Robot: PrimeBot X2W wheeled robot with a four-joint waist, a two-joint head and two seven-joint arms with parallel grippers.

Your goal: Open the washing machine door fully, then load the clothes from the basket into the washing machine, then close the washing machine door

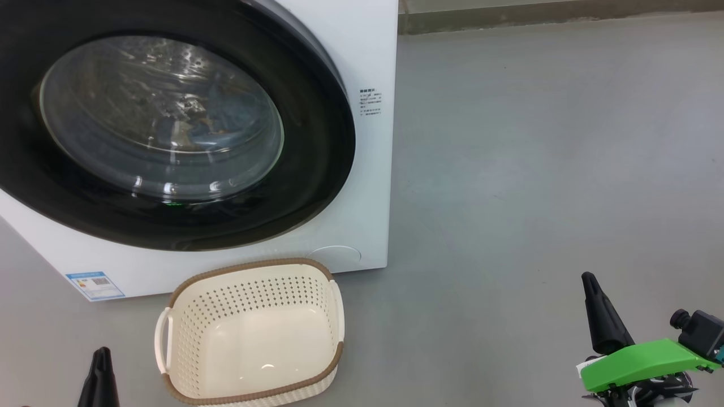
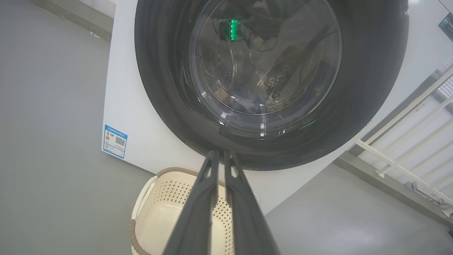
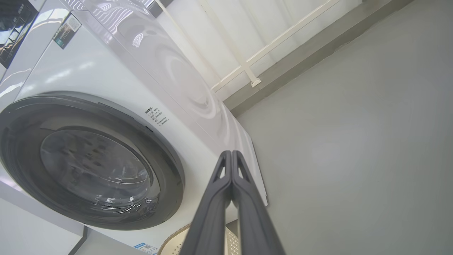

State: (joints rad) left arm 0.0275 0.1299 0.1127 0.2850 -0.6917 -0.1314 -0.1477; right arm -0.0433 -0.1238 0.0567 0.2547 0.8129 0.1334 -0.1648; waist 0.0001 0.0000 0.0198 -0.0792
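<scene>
The white washing machine (image 1: 367,169) stands at the upper left, and its round black-rimmed door (image 1: 317,169) lies shut against the front. Through the glass bowl (image 1: 161,116) I make out blue clothes (image 1: 226,113) in the drum. The cream basket (image 1: 186,316) sits on the floor below the door with nothing in it. My left gripper (image 1: 102,356) is shut at the bottom left, beside the basket's left handle. My right gripper (image 1: 591,280) is shut at the lower right, well away from the machine. Both pairs of fingers (image 2: 219,156) (image 3: 231,156) hold nothing.
Grey floor (image 1: 537,169) stretches to the right of the machine as far as a wall base (image 1: 537,17). A white railing (image 3: 247,60) runs along that wall behind the machine. A blue label sticker (image 1: 95,285) marks the machine's lower left corner.
</scene>
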